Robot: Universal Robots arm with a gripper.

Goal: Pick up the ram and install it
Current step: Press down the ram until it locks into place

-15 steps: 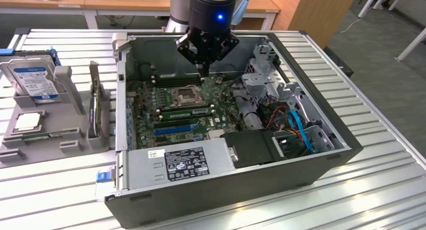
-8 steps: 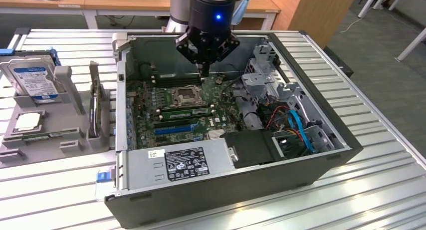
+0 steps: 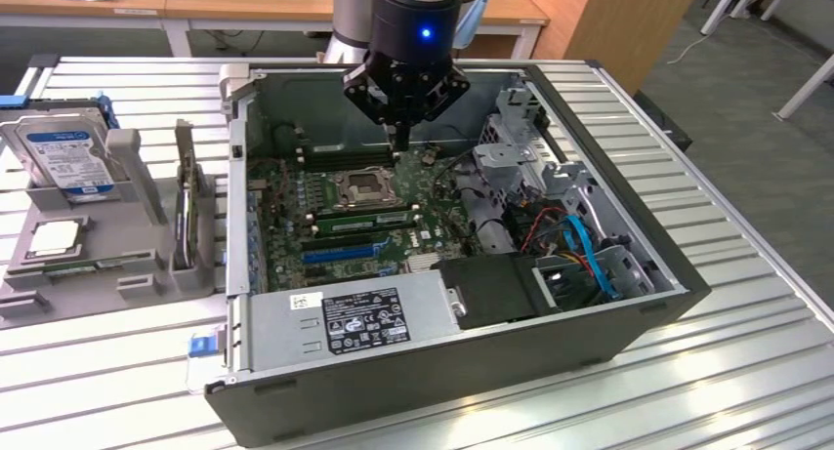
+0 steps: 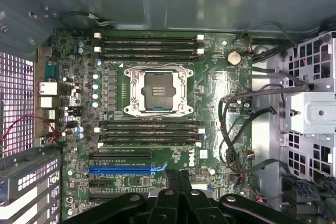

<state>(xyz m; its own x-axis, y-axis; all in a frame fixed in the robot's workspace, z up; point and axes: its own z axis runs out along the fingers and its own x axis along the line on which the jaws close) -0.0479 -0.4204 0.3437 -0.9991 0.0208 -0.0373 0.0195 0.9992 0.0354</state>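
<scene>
A long narrow green strip (image 3: 55, 267) that looks like the ram lies flat in the front of the grey holder (image 3: 131, 274), at the exterior view's left, outside the computer case. My gripper (image 3: 396, 143) hangs inside the open case above the motherboard (image 3: 437, 182), on the near side of the CPU socket (image 3: 361, 188) and far from the holder. Its two fingers point down and are pressed together, with nothing visible between them. In the wrist view my gripper (image 4: 178, 176) is over the board's edge, with the socket (image 4: 157, 90) and two banks of memory slots (image 4: 149, 45) (image 4: 149, 132) ahead of it.
The holder also carries an upright hard drive (image 3: 65, 157), a square silver CPU chip (image 3: 55, 237) and an upright card (image 3: 189, 211). Inside the case (image 3: 651, 274) are a power supply (image 3: 365, 318), drive cages (image 3: 521, 157) and loose cables (image 4: 236, 129). A slatted metal table (image 3: 729, 372) surrounds it.
</scene>
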